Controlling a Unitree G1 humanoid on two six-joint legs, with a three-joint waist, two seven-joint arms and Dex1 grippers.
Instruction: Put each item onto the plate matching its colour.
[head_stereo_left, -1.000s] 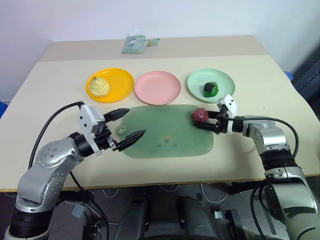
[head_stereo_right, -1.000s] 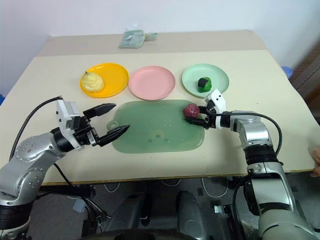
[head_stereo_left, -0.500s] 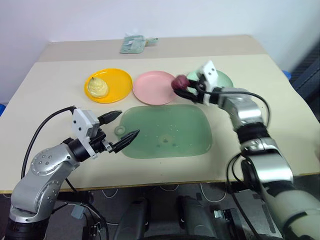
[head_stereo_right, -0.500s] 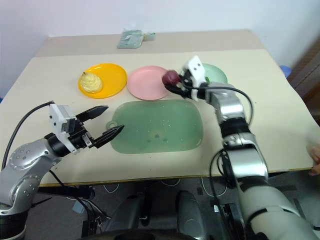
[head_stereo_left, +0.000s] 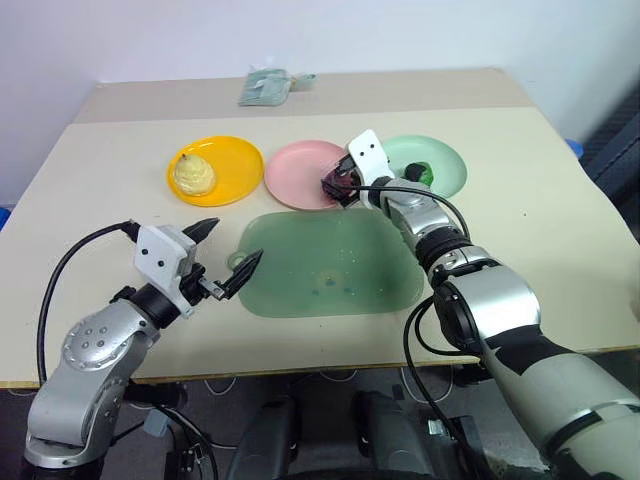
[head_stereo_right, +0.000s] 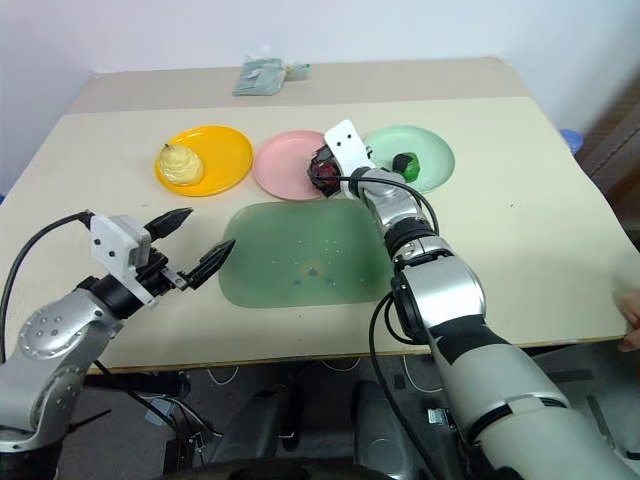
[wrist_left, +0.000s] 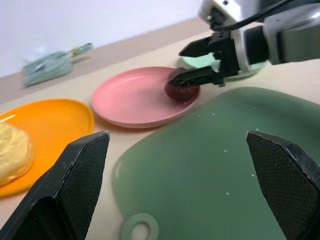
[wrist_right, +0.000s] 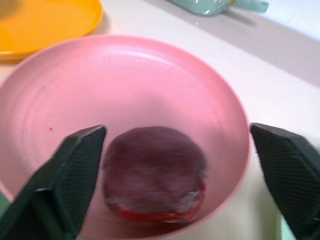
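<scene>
Resting at the pink plate's (head_stereo_left: 300, 172) four-o'clock edge, the maroon-red toy (wrist_right: 154, 172) lies between the right gripper's (wrist_left: 196, 62) spread, released fingers. Left gripper (head_stereo_left: 230, 258) hangs unclenched at the mat's (head_stereo_left: 330, 265) nine o'clock.

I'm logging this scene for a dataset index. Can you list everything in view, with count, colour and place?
Table: one, beige.
Mat: one, translucent green, table's near middle.
Plates: three in a row behind the mat; orange-yellow plate, pink plate, mint green plate.
Yellow toy: one, pale yellow, on the orange-yellow plate.
Green toy: one, dark green, on the mint green plate.
Red toy: one, maroon, on the pink plate.
Pouch: one, pale green, far edge of the table.
Left hand: open, over the mat's left end.
Right hand: open, fingers either side of the red toy.
</scene>
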